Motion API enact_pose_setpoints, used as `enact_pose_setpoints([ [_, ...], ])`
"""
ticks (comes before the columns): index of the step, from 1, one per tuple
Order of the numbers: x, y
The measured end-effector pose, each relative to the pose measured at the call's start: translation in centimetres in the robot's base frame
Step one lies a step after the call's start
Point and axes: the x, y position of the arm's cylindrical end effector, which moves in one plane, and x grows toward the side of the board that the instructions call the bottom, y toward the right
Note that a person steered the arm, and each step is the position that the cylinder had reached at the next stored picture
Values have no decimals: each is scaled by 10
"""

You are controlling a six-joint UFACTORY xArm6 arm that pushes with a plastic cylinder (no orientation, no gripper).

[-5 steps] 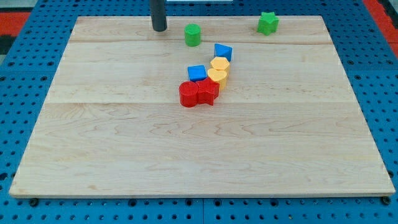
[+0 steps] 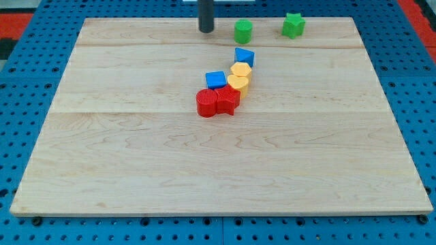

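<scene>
My tip (image 2: 206,30), a plain rod end with no jaws to spread or press together, rests near the view's top edge of the wooden tabletop (image 2: 136,170), just left of the green cylinder (image 2: 243,31) and apart from it. Further right stands a green star-shaped block (image 2: 293,25). Below, toward the centre, a touching chain runs from a blue block (image 2: 244,56) through two yellow blocks (image 2: 239,75) and a second blue block (image 2: 216,79) to two red blocks (image 2: 216,102).

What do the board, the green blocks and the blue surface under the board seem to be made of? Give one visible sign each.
Board: pale wood, matte; grain and plank seams show.
Green cylinder and green star block: probably plastic; flat, even colour.
Blue surface: a perforated panel, material unclear; regular holes.
</scene>
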Motion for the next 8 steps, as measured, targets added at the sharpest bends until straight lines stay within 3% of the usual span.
enact_pose_setpoints([
  [1, -4, -41],
  [3, -16, -40],
  [4, 12, -18],
  [6, 5, 51],
  [8, 7, 74],
])
